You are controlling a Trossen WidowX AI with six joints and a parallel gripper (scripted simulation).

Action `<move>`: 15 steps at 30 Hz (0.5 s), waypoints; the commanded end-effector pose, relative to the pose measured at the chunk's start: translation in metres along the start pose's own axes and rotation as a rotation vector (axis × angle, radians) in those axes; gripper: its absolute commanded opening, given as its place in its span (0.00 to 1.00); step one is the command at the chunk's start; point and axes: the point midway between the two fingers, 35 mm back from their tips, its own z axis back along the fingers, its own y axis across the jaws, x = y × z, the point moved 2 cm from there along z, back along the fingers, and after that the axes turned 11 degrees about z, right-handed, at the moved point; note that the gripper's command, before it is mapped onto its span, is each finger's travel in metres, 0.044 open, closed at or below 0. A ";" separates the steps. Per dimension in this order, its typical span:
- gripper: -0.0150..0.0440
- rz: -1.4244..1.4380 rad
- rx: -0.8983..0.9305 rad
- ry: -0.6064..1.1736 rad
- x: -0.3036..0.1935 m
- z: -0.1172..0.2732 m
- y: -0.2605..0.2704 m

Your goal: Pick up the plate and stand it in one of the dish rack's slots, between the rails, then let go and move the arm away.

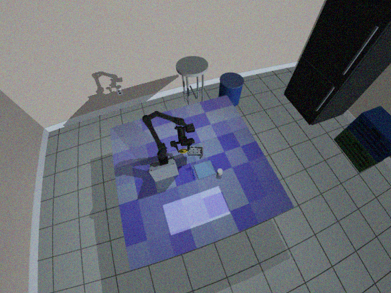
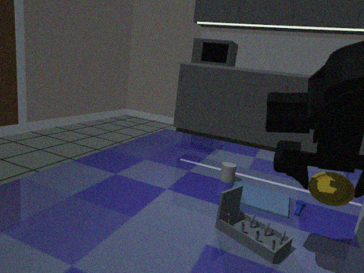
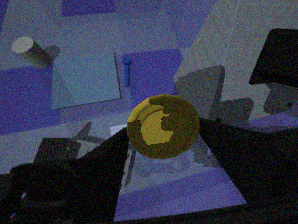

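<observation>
My gripper (image 1: pixel 183 151) (image 2: pixel 331 189) (image 3: pixel 162 126) is shut on the yellow plate (image 1: pixel 183 151) (image 2: pixel 325 184) (image 3: pixel 156 132), with one finger at each side of its rim. The plate hangs in the air, steeply tilted, with a broad round face towards the exterior camera. The grey dish rack (image 1: pixel 195 153) (image 2: pixel 246 242) stands on the patchwork surface, with a tall panel at one end and short upright pegs in two rows. The plate is above and to the side of the rack in the exterior view, away from the tall panel. The pegs are mostly hidden in the wrist view.
A light-blue square pad (image 1: pixel 205 170) (image 2: pixel 265 199) (image 3: pixel 85 80) lies beyond the rack in the exterior view. A pale cylinder (image 1: pixel 219 172) (image 2: pixel 228 172) (image 3: pixel 31 52) stands beside it, and a small blue object (image 2: pixel 299 208) (image 3: pixel 127 72) is at its other side.
</observation>
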 end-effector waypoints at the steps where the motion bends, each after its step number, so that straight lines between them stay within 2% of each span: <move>1: 0.25 0.046 0.005 -0.092 0.001 -0.009 0.001; 15: 0.25 0.197 0.076 -0.365 -0.002 -0.028 0.010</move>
